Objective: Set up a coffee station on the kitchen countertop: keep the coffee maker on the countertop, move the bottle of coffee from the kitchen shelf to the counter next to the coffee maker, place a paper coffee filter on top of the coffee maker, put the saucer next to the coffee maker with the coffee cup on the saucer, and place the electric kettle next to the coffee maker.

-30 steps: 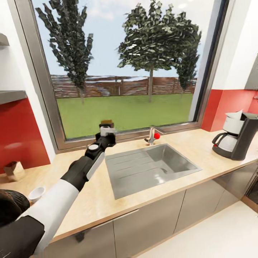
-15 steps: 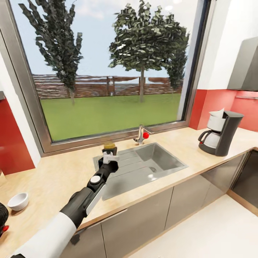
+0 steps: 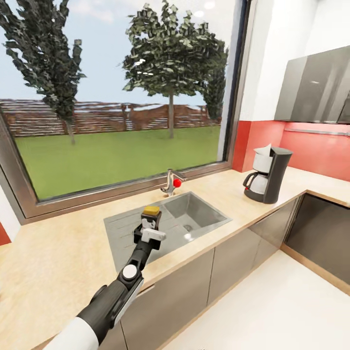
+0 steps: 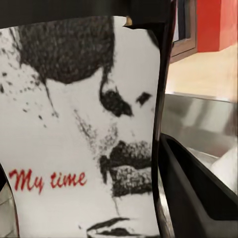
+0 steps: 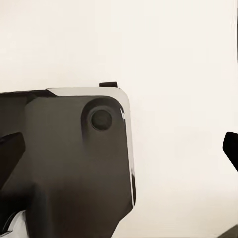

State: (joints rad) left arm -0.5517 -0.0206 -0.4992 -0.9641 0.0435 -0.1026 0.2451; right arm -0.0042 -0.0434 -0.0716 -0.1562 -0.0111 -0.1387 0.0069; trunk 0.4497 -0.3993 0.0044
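A wide window takes up the wall ahead of me, with grass, trees and a fence outside. Below it the pale wooden countertop runs along the wall and turns a corner at the far right, under a red backsplash and a grey wall cabinet. Grey cabinet fronts sit under the counter, above a light floor.

A steel sink is set into the counter near the middle, with a tap carrying a red knob behind it.

The coffee maker stands on the counter to the right of the sink, well apart from it, near the red wall. A white paper filter sticks up from its top, and its glass jug sits in front of the black body.

My left arm reaches forward over the counter edge. My left gripper is pinching the bottle of coffee and holding it upright above the sink's draining board; its yellow lid shows at the top. From my left wrist, the bottle's white label with a printed face and the red words "My time" sits between my fingers.

My right wrist camera sees a dark part of my own body against a plain pale surface, and I cannot tell how that gripper stands.
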